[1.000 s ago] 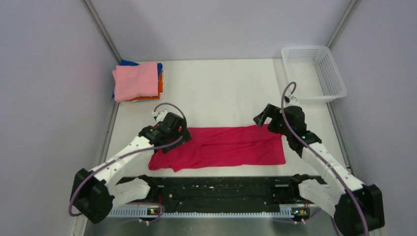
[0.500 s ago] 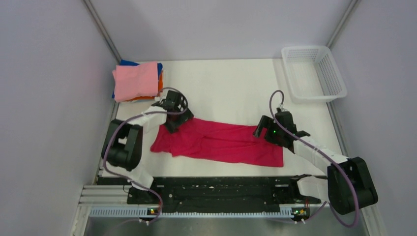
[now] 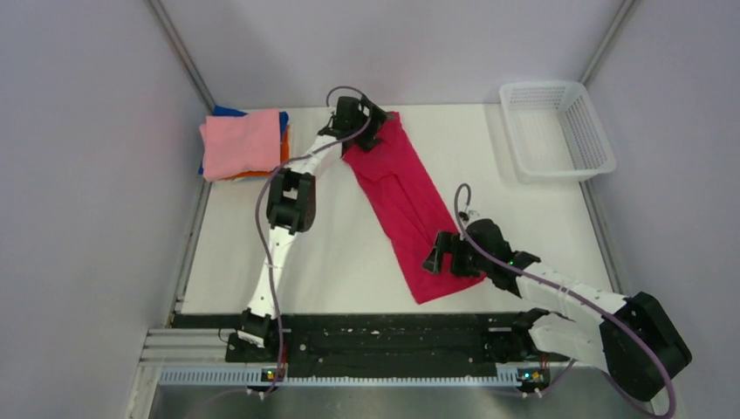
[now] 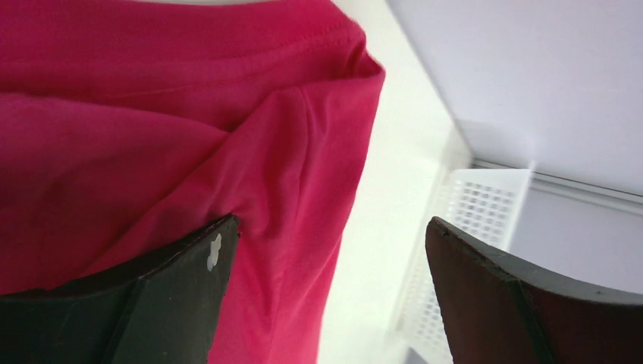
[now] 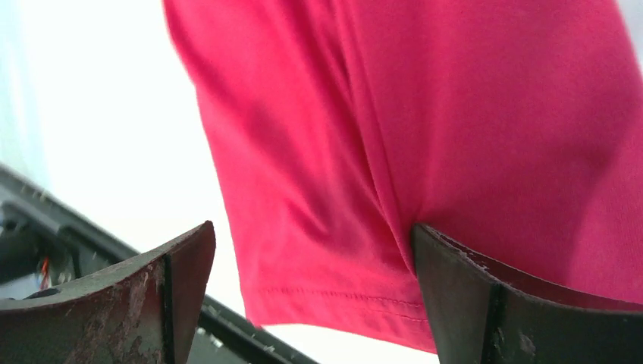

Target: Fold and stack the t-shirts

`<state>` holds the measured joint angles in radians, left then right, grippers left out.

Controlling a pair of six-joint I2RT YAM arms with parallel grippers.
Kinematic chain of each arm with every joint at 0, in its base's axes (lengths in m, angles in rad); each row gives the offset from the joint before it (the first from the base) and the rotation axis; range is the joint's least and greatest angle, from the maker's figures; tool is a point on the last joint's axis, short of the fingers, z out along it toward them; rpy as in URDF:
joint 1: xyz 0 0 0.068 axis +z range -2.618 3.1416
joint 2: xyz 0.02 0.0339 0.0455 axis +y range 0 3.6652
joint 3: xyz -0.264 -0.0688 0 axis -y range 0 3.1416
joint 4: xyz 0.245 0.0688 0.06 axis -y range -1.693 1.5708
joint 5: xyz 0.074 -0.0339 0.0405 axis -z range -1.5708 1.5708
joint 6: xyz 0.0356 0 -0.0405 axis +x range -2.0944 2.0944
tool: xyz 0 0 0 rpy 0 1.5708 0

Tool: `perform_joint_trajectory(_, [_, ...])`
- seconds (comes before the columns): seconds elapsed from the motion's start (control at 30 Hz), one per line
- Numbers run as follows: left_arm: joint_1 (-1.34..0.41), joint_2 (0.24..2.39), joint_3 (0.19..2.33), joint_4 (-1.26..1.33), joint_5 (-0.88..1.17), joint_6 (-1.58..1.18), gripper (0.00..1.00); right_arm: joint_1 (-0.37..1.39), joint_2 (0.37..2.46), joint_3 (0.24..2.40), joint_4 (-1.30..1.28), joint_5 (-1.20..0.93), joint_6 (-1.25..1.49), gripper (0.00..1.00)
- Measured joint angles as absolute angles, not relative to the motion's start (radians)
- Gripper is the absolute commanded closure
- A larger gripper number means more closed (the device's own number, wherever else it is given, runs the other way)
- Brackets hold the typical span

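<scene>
The crimson-red t-shirt [image 3: 401, 196] lies as a long folded strip, running diagonally from the back centre of the table to the near front. My left gripper [image 3: 371, 131] is at its far end, open, one finger over the cloth [image 4: 152, 152] and the other over bare table. My right gripper [image 3: 441, 262] is at the near end, open, with the hemmed edge [image 5: 455, 114] lying between and below the fingers. The folded stack sits at the back left, light pink [image 3: 240, 144] on top, orange [image 3: 284, 150] and blue [image 3: 229, 112] edges showing beneath.
A white mesh basket [image 3: 558, 131] stands at the back right; it also shows in the left wrist view [image 4: 470, 220]. The black rail [image 3: 384, 336] runs along the near edge, close to the shirt's near end. Grey walls enclose the table.
The red shirt has swung from lying across the front to a diagonal. My left arm stretched to the back centre with its end; my right gripper moved left and nearer the front.
</scene>
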<state>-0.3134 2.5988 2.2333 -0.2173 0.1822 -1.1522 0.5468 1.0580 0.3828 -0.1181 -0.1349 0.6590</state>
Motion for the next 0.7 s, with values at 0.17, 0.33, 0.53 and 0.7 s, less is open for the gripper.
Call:
perform_joint_trajectory(0.17, [-0.338,2.743,2.362,-0.026,0.231,-1.341,0.01,0.657,1.075,0.351,-0.022,-0.268,0.683,0.01])
perform_joint_trajectory(0.33, [-0.364,2.803,2.401,0.082,0.215,-1.440,0.01,0.784,1.176,0.369,0.093,-0.343,0.682,0.01])
perform_joint_trajectory(0.53, [-0.382,2.844,2.434,0.158,0.191,-1.460,0.01,0.886,1.372,0.483,0.183,-0.376,0.672,0.01])
perform_joint_trajectory(0.7, [-0.383,2.844,2.434,0.157,0.178,-1.422,0.01,0.907,1.478,0.564,0.213,-0.405,0.673,0.01])
